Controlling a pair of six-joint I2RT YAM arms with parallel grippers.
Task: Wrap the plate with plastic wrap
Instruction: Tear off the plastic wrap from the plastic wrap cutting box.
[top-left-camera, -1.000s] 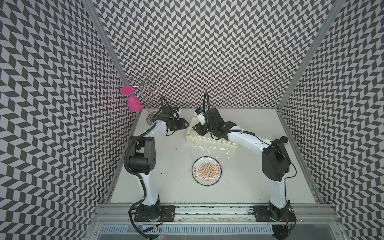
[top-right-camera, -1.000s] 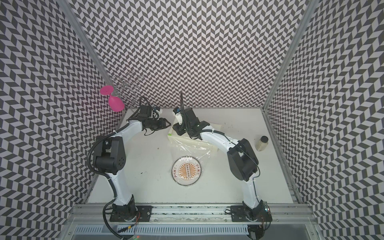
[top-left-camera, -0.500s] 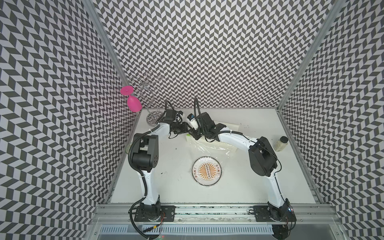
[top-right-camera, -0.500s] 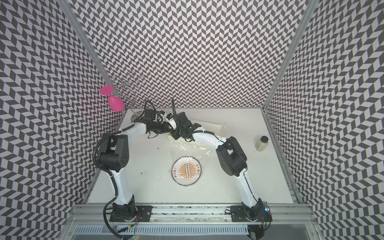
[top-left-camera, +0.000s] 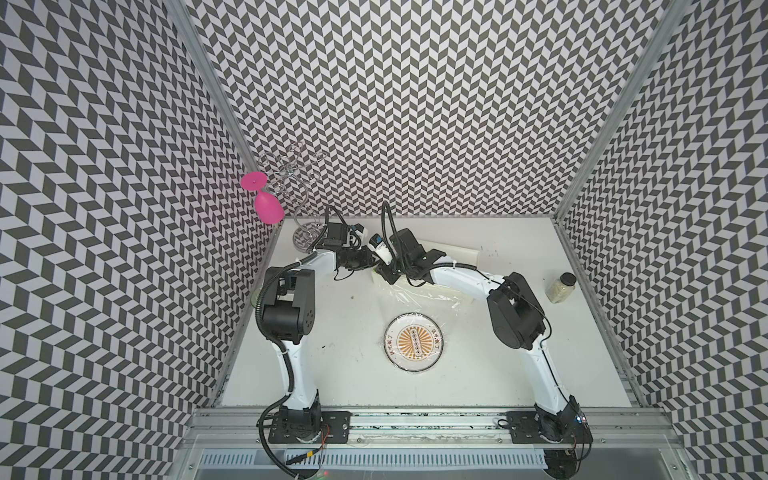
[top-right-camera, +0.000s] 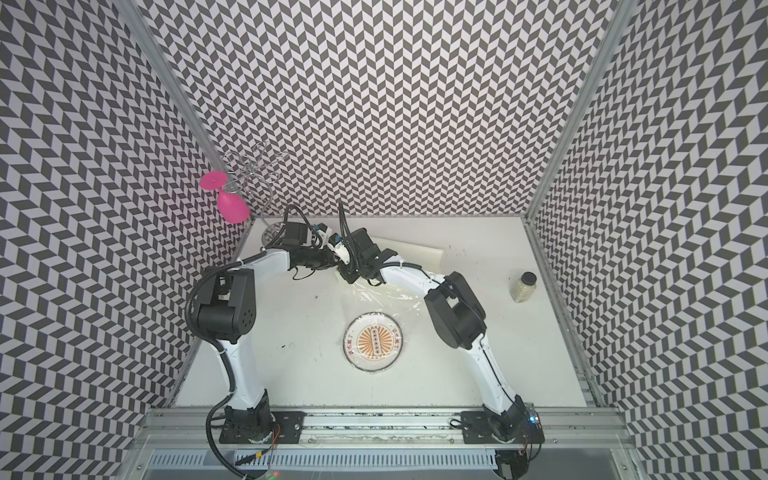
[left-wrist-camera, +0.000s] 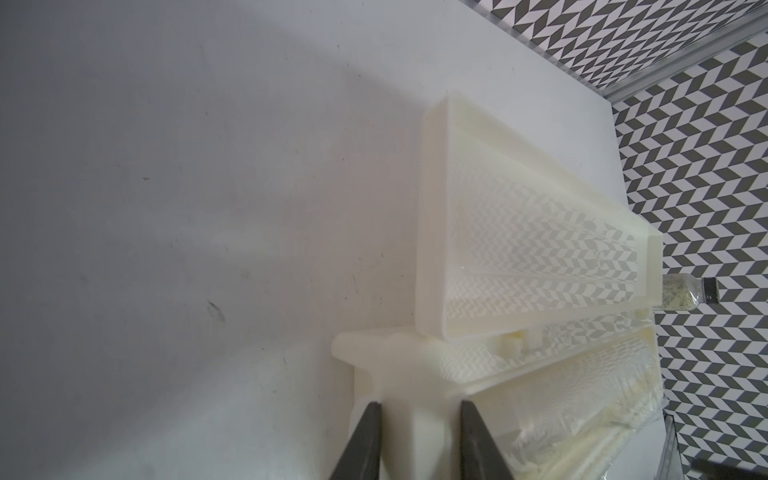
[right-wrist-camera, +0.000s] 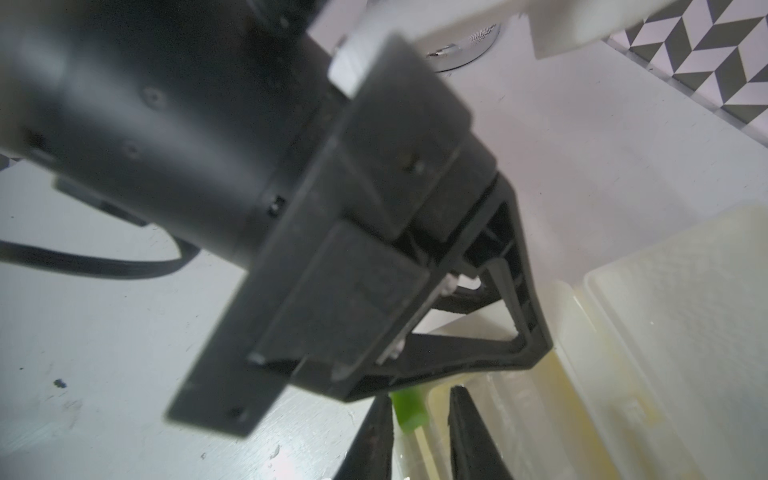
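The plate (top-left-camera: 415, 341) (top-right-camera: 375, 341) lies flat on the table in front of the arms. A sheet of plastic wrap (top-left-camera: 424, 297) (top-right-camera: 386, 297) lies crinkled between it and the cream dispenser box (top-left-camera: 457, 253) (left-wrist-camera: 519, 249), whose lid stands open. Both grippers meet at the box's left end. My left gripper (top-left-camera: 372, 266) (left-wrist-camera: 417, 409) is shut on a cream post at that end. My right gripper (top-left-camera: 384, 275) (right-wrist-camera: 419, 399) straddles the green tab (right-wrist-camera: 409, 409). One finger touches the tab, and a gap shows at the other.
A wire rack with a round metal base (top-left-camera: 306, 240) and a hanging pink glass (top-left-camera: 268, 208) stands in the back left corner. A small jar (top-left-camera: 561, 287) (left-wrist-camera: 673, 293) sits by the right wall. The left wrist body (right-wrist-camera: 249, 166) crowds the right gripper.
Both grippers have come together at the box's left end and their jaws have narrowed. The right arm has swung left, which uncovers the jar.
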